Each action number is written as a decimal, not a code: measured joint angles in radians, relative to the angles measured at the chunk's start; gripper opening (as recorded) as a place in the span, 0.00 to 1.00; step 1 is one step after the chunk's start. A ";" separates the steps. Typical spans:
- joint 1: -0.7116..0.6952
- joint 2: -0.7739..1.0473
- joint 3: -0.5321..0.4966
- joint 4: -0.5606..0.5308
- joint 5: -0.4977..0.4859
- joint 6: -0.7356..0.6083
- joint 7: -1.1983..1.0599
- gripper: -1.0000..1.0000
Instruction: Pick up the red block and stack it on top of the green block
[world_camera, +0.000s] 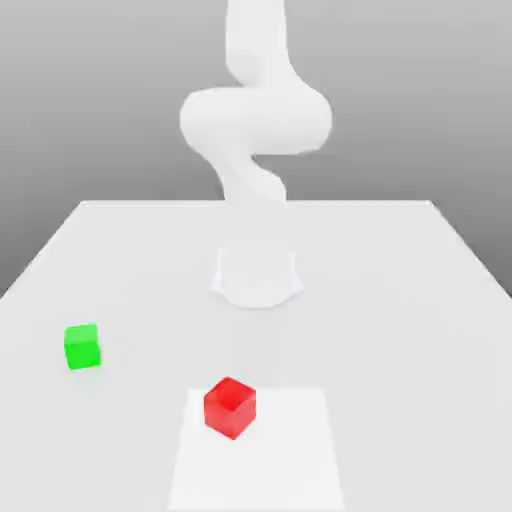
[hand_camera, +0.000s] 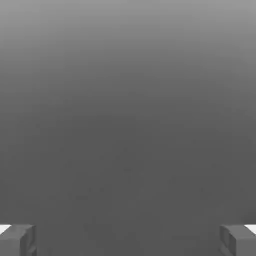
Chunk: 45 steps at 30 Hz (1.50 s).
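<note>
On the white desk (world_camera: 400, 300) the glossy red block (world_camera: 230, 407) sits nearest, a rigid, probably light and slick cube best pinched across two opposite flat faces, the green block (world_camera: 82, 346) beyond toward the exterior view's left, my claw (hand_camera: 128, 240) spread wide, empty.

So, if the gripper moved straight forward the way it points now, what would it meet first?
Probably nothing: between the open gripper fingers lies plain grey background, so the way looks free. Depth is unclear.

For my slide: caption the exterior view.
White arm behind a red block and green block, apart on a white table.
</note>
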 joint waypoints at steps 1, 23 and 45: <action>-0.018 0.037 0.016 -0.026 -0.011 0.024 0.032 0.50; -0.189 0.796 0.089 -0.453 -0.007 0.537 0.463 0.50; -0.161 0.775 0.066 -0.458 0.007 0.520 0.454 0.00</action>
